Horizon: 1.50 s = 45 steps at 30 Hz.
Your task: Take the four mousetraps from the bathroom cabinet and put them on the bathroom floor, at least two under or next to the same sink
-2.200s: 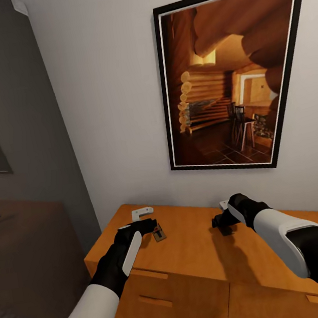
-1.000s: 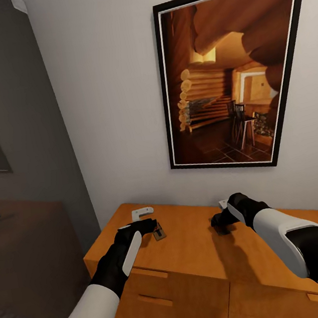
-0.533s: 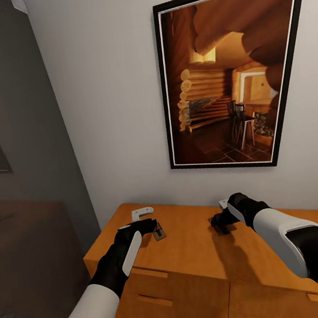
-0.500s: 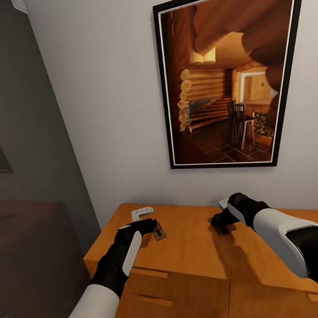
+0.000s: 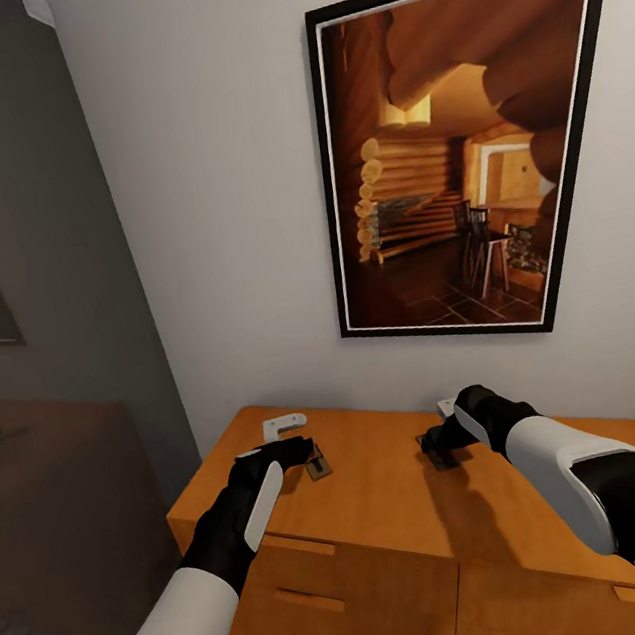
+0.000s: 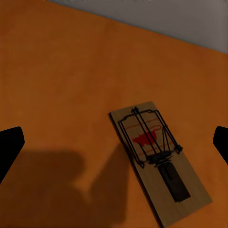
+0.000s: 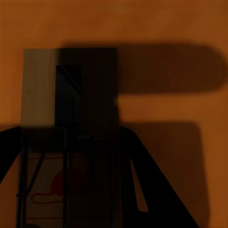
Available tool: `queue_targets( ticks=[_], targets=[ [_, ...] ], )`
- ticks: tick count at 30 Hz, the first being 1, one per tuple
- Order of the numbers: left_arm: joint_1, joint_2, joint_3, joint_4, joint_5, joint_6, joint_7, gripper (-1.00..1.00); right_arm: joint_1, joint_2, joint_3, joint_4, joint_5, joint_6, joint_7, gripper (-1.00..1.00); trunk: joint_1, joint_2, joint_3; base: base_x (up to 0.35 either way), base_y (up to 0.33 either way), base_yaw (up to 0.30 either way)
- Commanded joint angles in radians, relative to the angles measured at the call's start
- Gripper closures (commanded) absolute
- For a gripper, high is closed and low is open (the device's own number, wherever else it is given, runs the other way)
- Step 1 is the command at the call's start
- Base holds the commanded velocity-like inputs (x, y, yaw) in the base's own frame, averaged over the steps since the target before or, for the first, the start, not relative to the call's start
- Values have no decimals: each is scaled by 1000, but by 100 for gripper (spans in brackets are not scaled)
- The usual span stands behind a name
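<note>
At the front edge of the orange-brown cabinet (image 5: 385,510), we have both arms stretched over the flat top, the job barely begun: no mousetrap has reached the bathroom floor, and the sink lies out of our sight. Our left gripper (image 5: 294,452) hangs spread wide above one mousetrap (image 6: 159,161), its dark fingertips (image 6: 9,147) far apart and clear of the board. That trap lies flat on the cabinet top, its long axis running diagonally in the left wrist view, the wire spring and red bait patch at one end, the dark plate at the other. Our right gripper (image 5: 439,447) sits low over a second mousetrap (image 7: 71,123), the fingers flanking the board; whether they have closed on it we cannot tell. Here the long axis runs along the gripper's line of sight. Farther back, a white L-shaped part of our left gripper shows, below a framed log-cabin picture (image 5: 465,145). We judge lifting, carrying and all four placements remain.
</note>
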Motion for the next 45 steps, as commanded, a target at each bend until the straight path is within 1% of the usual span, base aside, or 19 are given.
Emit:
queue_targets(
  ticks=[1,3,45],
  targets=[
    [-1,0,-2,-1,11,3,9,-100,0,0,21,12,15,4,5,100,0,-1,-2,0,0,0],
    [-1,0,-2,-1,11,3,9,-100,0,-1,21,12,15,4,5,100,0,-1,-2,0,0,0],
    [-1,-1,-4,-1,9,3,10,-100,0,-1,19,0,15,4,8,100,-161,293,130,0,0,0]
  ],
)
